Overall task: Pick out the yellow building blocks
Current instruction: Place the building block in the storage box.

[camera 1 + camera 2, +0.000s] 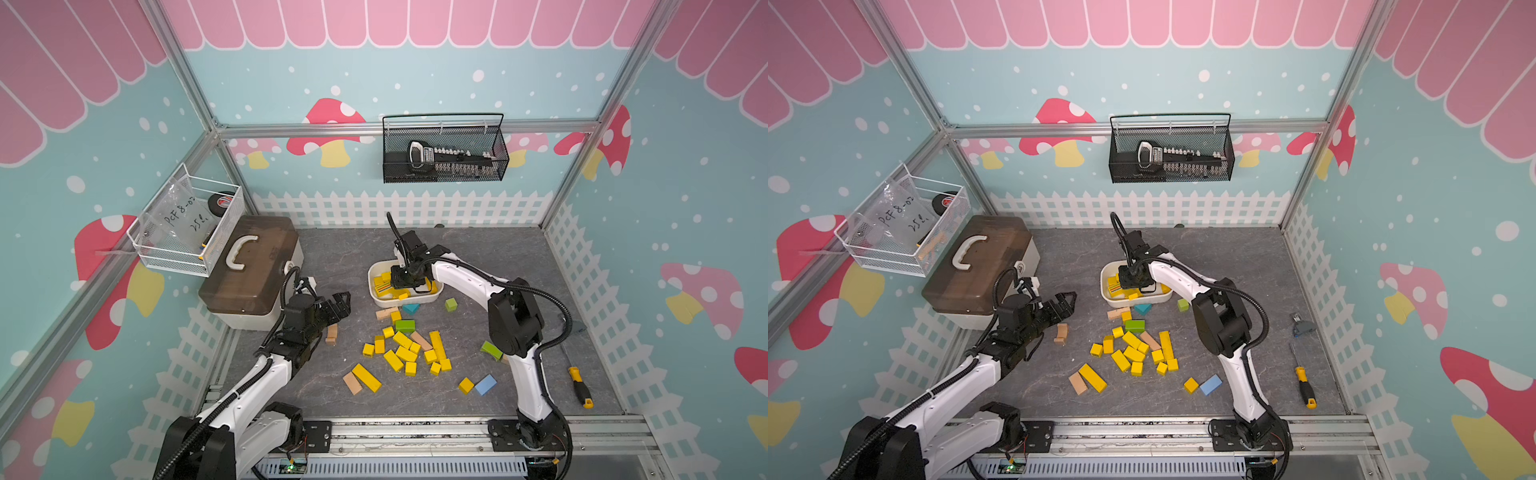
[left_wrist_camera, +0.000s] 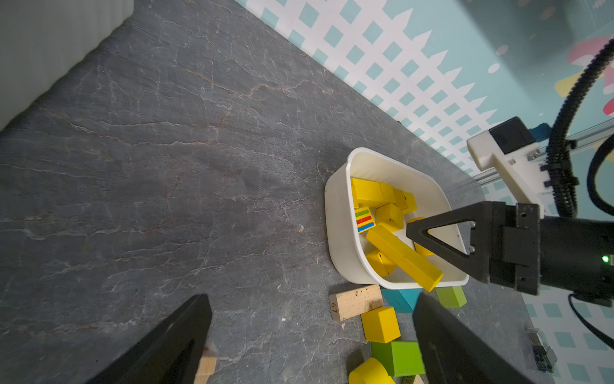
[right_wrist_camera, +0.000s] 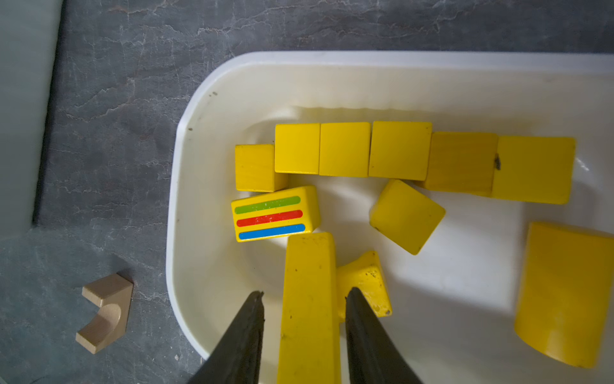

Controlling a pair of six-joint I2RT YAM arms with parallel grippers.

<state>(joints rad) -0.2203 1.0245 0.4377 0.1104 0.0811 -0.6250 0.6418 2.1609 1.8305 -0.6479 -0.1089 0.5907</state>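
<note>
Drop-off: right hand (image 3: 304, 295) narrowly parted astride bar (image 3: 309, 335) in tub (image 3: 186, 166) (bar looks released); left hand (image 1: 340, 306) wide, empty. Next: lift clear, fetch another block (image 1: 366, 377) off counter (image 1: 324, 257).

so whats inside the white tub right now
The white tub holds only yellow blocks: a row of cubes along one wall, a striped one, a long bar between the open jaws of the right gripper. Anything beneath the bar and the gripper is covered.

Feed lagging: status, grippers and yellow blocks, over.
Left gripper open, empty. Right gripper open over white bin, long yellow bar loose between jaws. More yellow blocks on table, tan block and green block mixed in.
</note>
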